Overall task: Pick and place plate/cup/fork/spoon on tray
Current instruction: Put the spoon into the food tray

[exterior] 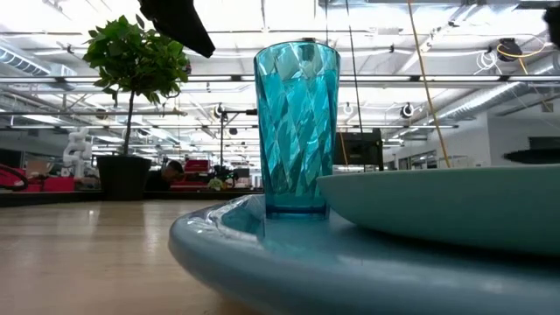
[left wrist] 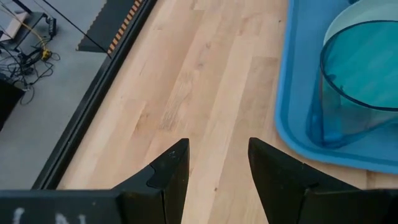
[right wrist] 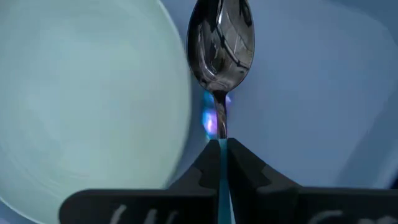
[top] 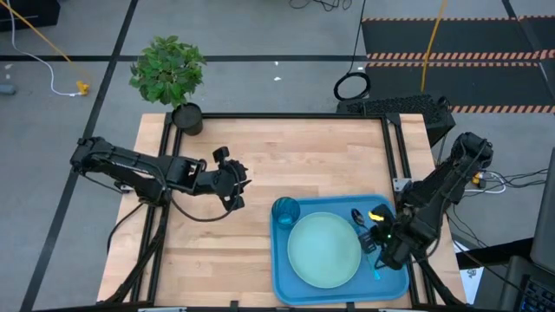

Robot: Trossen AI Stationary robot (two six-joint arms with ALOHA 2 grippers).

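Note:
The blue tray (top: 286, 277) lies at the table's near right. On it rest the mint-green plate (top: 323, 250) and, upright in its far left corner, the teal cup (top: 285, 211). The cup also shows in the low view (exterior: 296, 122). My right gripper (top: 379, 241) is over the tray's right part, shut on the spoon (right wrist: 221, 46). The spoon's dark bowl lies beside the plate's rim (right wrist: 180, 93). My left gripper (top: 236, 180) is open and empty over bare wood left of the tray, with its fingers (left wrist: 217, 162) apart. The fork does not show. My right gripper pinches the spoon's thin light blue handle (right wrist: 222, 163) between its two fingers, close behind the neck. The handle runs back between the fingers, along them. The bowl (right wrist: 222, 37) sticks out ahead, hollow side up, over the tray floor. Whether it rests on the tray, I cannot tell.
A potted plant (top: 173, 78) stands at the table's far left corner. Bare wood (top: 303, 156) stretches across the far half and the left of the table. Black frame rails (top: 399, 156) run along the table's sides. A keyboard (top: 399, 106) lies beyond the right edge.

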